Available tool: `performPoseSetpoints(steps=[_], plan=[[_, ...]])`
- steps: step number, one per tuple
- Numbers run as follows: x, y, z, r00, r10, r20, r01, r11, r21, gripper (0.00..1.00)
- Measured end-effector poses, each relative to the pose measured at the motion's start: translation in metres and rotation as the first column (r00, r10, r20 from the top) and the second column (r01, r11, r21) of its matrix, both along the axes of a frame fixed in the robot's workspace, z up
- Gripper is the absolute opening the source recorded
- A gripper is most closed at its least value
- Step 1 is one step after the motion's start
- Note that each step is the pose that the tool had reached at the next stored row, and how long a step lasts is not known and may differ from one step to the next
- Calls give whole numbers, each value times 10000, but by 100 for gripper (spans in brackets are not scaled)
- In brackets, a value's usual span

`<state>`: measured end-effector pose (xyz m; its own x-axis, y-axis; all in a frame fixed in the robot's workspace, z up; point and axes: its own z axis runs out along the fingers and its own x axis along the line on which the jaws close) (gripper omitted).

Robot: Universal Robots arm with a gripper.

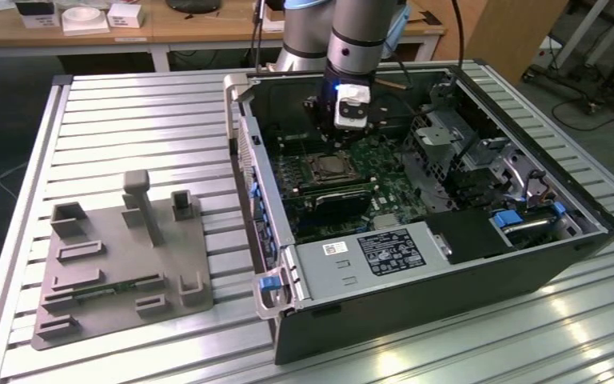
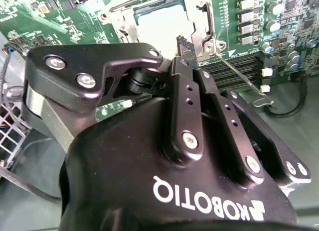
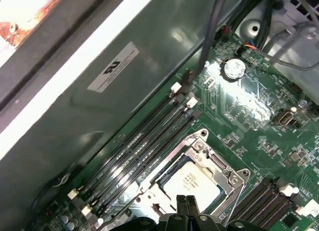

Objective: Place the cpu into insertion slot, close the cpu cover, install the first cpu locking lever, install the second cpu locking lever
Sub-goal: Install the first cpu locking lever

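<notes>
The cpu (image 3: 192,183) lies flat in the insertion slot (image 1: 315,171) on the green motherboard inside the open computer case. Its pale metal top (image 2: 162,27) shows through the square window of the cpu cover (image 3: 225,172), which lies down around it. My gripper (image 3: 186,204) hovers just above one edge of the socket, fingertips pressed together and holding nothing. In the exterior view the gripper (image 1: 350,120) hangs over the board just behind the socket. A thin wire locking lever (image 2: 237,74) sticks out slantwise from a socket corner beside my fingers (image 2: 185,46).
Long black memory slots (image 3: 144,141) run beside the socket, with the case wall (image 3: 124,86) behind them. A drive cage (image 1: 371,252) and cables fill the case's right end in the exterior view. A grey fixture plate (image 1: 115,264) stands on the slatted table at the exterior view's left.
</notes>
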<state>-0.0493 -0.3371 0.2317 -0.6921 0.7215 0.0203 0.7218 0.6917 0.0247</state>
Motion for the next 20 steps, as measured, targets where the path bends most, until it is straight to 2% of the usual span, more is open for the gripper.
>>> performPoseSetpoints(steps=[4,7,10,12,14,17,20], plan=[[-51,0,1,9998,187,-1,-187,9998,-2,10],[-52,0,1,9975,702,-2,-702,9975,-3,10],[-53,0,2,9923,1240,-2,-1240,9923,-4,10],[-53,0,1,9870,1609,-1,-1609,9870,-3,10],[-52,0,1,9832,1828,1,-1828,9832,-4,10],[-54,0,16,9803,1973,37,-1973,9803,-12,10],[-55,0,46,9785,2060,123,-2060,9786,-43,10]])
